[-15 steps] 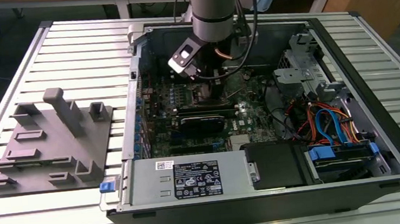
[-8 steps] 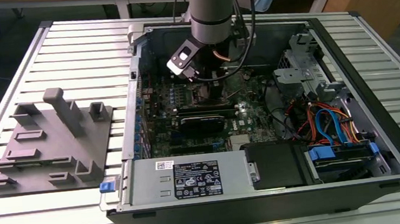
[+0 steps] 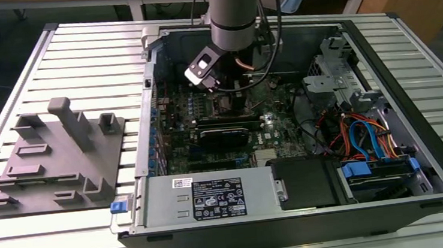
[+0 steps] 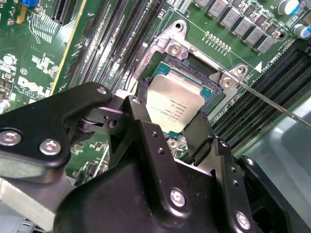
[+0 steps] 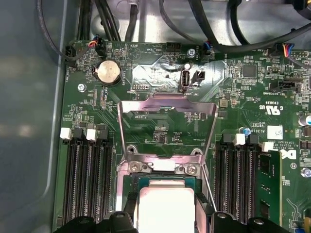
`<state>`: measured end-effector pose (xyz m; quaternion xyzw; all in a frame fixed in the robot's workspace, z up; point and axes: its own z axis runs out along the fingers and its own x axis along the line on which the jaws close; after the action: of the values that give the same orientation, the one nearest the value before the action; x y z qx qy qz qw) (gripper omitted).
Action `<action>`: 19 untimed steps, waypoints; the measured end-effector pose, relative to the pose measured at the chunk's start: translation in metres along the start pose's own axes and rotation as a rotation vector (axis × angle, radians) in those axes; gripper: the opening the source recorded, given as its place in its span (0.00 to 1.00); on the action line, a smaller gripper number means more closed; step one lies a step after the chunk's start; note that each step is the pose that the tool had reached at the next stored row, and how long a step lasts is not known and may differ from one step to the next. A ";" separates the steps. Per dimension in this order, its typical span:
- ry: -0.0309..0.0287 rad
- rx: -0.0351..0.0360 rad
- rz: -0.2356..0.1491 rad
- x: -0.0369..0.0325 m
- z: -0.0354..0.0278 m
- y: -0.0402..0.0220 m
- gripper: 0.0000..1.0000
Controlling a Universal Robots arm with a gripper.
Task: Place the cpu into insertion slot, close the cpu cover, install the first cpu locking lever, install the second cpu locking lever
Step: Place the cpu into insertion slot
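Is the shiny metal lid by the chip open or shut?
Open. The cpu cover is swung back, and the cpu shows bare, uncovered.

Exterior view: big black label point(image 3: 212, 198) w/ white print & cert. signs stands on the grey power supply box point(image 3: 155, 209); too small to read. Second wrist view: few lines of dark print on the cpu point(image 4: 175, 104) top, white logo point(image 4: 34, 85) on the green board point(image 4: 43, 29). First wrist view: white sticker point(image 5: 274, 132) on board.
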<state>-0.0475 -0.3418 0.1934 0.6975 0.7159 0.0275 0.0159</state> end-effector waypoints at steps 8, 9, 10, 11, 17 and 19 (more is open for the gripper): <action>0.0003 0.0005 0.000 0.0011 0.0031 -0.0005 0.55; 0.0004 0.0005 0.000 0.0011 0.0033 -0.0005 0.55; 0.0006 0.0004 0.000 0.0012 0.0034 -0.0005 0.55; 0.0009 0.0002 0.000 0.0012 0.0036 -0.0005 0.55; 0.0027 -0.0010 0.000 0.0015 0.0045 -0.0003 0.56; 0.0024 -0.0006 0.000 0.0015 0.0046 -0.0004 0.61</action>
<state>-0.0476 -0.3402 0.1888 0.6974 0.7159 0.0286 0.0153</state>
